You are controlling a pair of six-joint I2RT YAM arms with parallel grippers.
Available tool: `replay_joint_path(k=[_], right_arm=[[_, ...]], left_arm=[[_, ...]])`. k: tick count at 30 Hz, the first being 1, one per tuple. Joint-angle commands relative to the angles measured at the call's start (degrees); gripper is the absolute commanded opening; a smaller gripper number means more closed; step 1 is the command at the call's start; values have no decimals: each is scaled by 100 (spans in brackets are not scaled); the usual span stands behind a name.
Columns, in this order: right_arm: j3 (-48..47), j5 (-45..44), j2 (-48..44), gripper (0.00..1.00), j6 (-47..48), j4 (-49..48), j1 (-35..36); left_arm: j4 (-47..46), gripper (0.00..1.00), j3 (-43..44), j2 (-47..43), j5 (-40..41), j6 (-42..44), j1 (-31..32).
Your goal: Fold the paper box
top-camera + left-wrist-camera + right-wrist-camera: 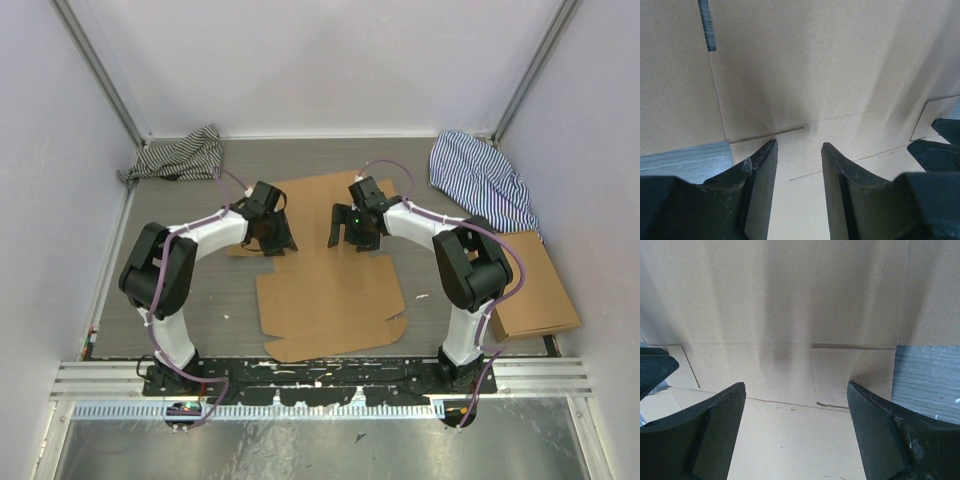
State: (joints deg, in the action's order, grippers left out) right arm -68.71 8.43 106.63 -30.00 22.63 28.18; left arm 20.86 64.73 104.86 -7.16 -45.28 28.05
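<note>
Paper box (330, 295) lies as a flat, unfolded brown corrugated sheet in the middle of the grey table (230, 300), its flaps spread out and its far panels reaching between the two arms. The left gripper (271, 240) points down over the sheet's left far part, and the right gripper (358, 238) points down just across from it, the two near each other but apart. In the left wrist view the left gripper (799, 145) has its fingers (762, 170) parted with nothing between them, cardboard and a cut slit (767, 134) lying beyond the tips. In the right wrist view the right gripper (796, 385) stands spread wide and empty over a crease in the sheet. A second cardboard box (530, 285) rests at the table's right edge, well away from both grippers. A grey striped cloth (180, 155) sits in the far left corner and a blue striped cloth (480, 180) in the far right.
</note>
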Motion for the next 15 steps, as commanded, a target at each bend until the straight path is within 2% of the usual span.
replay_joint_path(k=[1, 6, 15], right_arm=[[289, -39, 340, 87, -191, 136, 117], [314, -34, 414, 88, -278, 104, 117], [637, -23, 222, 88, -419, 63, 160]], left_arm=[[541, 48, -118, -21, 352, 141, 161], [720, 48, -220, -177, 579, 239, 319], [928, 49, 27, 53, 708, 483, 326]])
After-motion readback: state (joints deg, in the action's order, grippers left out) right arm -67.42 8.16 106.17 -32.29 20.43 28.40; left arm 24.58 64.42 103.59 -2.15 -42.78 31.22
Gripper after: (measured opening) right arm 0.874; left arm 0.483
